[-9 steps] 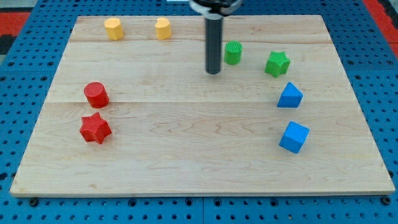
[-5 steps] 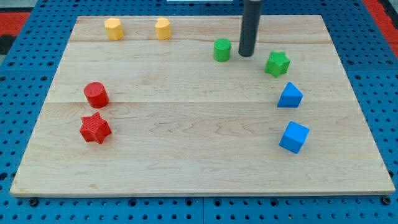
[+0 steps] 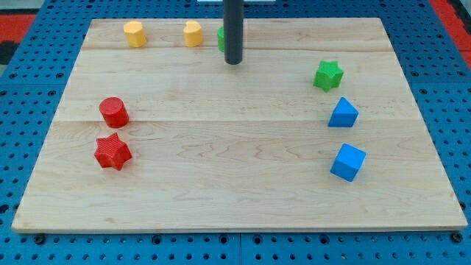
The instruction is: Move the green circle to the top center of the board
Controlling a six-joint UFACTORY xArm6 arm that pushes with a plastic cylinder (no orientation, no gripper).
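The green circle [image 3: 221, 38] stands near the top centre of the wooden board [image 3: 235, 184], mostly hidden behind my dark rod; only a sliver of its left side shows. My tip [image 3: 233, 62] rests on the board just below and to the right of that sliver, right against or very close to the block. A yellow block [image 3: 193, 33] stands just left of the green circle.
Another yellow block [image 3: 134, 33] is at the top left. A green star [image 3: 328, 75], a blue triangular block [image 3: 343, 113] and a blue cube [image 3: 347, 162] line the right side. A red circle [image 3: 114, 112] and red star [image 3: 112, 152] sit at the left.
The green circle has moved left and up, from right of centre to beside the yellow block. My rod swung round its right side and then followed it left.
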